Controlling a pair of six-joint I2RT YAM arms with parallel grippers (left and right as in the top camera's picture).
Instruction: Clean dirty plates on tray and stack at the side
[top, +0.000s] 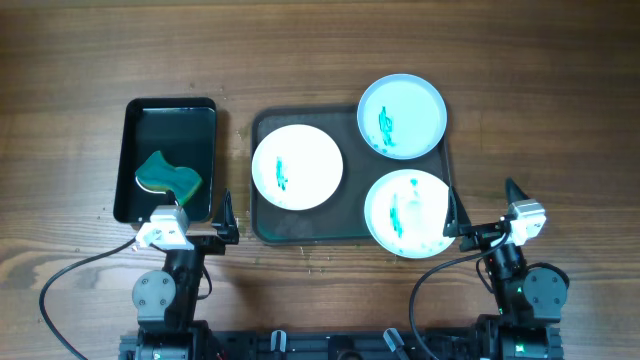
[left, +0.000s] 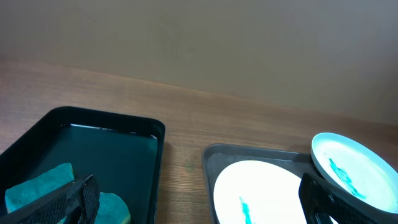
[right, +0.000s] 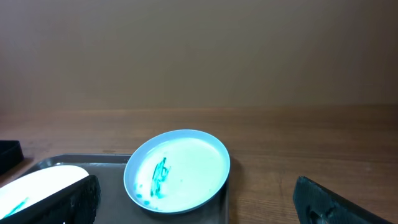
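Three plates with teal-green smears lie on the dark grey tray (top: 262, 228): a white one at the left (top: 297, 167), a pale-blue one at the back right (top: 402, 116) and a white one at the front right (top: 408, 213). My left gripper (top: 182, 212) is open and empty, raised at the table's front, between the black tray and the grey tray. My right gripper (top: 482, 205) is open and empty beside the front-right plate. The left wrist view shows the left plate (left: 261, 186) and the blue plate (left: 354, 168). The right wrist view shows the blue plate (right: 186, 168).
A smaller glossy black tray (top: 128, 150) stands at the left and holds a teal sponge (top: 168, 177); the sponge also shows in the left wrist view (left: 43, 186). Bare wooden table lies beyond and right of the grey tray.
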